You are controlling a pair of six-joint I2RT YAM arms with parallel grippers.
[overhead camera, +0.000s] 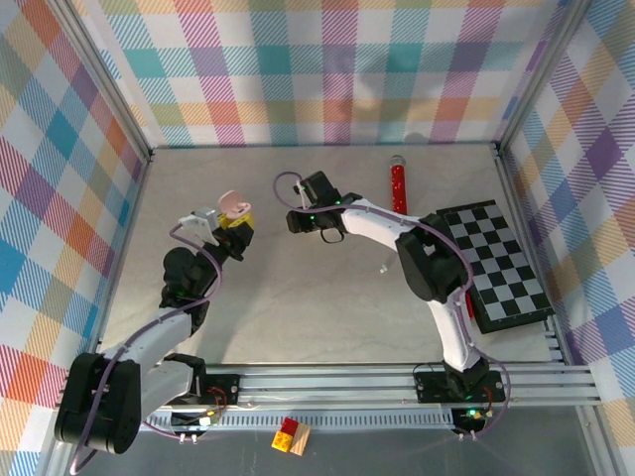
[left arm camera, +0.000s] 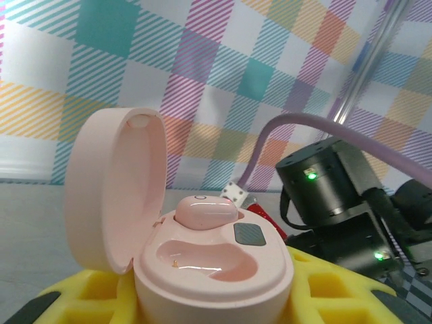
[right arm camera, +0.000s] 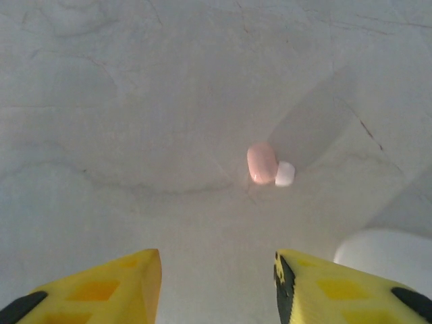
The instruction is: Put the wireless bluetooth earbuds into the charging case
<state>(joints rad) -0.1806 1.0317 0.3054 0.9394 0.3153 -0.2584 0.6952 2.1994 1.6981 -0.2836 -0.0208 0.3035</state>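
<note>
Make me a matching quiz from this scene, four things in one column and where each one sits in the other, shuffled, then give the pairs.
1 charging case
2 loose earbud
3 red cylinder
4 checkerboard

A flat at the right edge of the table
B on the table ahead of the right gripper
C clamped in the left gripper, lid open
D near the back wall

Pairs: 1-C, 2-B, 3-D, 4-A

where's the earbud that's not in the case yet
In the right wrist view the loose earbud lies on the table ahead of the open right gripper, in line with its right fingertip.
</note>
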